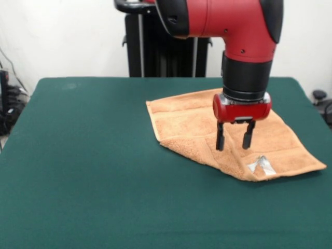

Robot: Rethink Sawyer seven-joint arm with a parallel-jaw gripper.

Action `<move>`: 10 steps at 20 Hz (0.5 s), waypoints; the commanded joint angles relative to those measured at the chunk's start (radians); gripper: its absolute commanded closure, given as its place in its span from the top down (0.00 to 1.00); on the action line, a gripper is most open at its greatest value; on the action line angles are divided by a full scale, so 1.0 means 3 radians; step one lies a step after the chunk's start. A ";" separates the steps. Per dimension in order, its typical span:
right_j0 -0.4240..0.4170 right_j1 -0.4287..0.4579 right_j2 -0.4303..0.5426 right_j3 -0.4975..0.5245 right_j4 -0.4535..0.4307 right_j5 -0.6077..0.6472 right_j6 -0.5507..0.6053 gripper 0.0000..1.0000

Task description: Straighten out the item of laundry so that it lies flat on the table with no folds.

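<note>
The item of laundry (192, 122), a light-orange terry towel, lies right of centre on the green table (88, 155). It looks mostly spread out, with a doubled-over strip along its near-left edge and a small white label (261, 166) by its near right corner. My gripper (234, 146) hangs just above the towel's middle, pointing straight down. Its two black fingers stand apart, open, with nothing between them. The red arm covers part of the towel's far edge.
Bare green cloth stretches wide to the left of the towel and in front of it. The towel's right corner (321, 166) lies close to the table's right edge. Dark cables and gear (10, 104) sit beyond the left edge.
</note>
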 commanded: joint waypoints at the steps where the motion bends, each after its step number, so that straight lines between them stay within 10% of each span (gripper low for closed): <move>1: 0.0100 0.0336 0.0220 0.0040 -0.0180 -0.0192 0.0194 1.00; 10: 0.0139 0.0494 0.0157 -0.0013 -0.0218 -0.0325 0.0242 1.00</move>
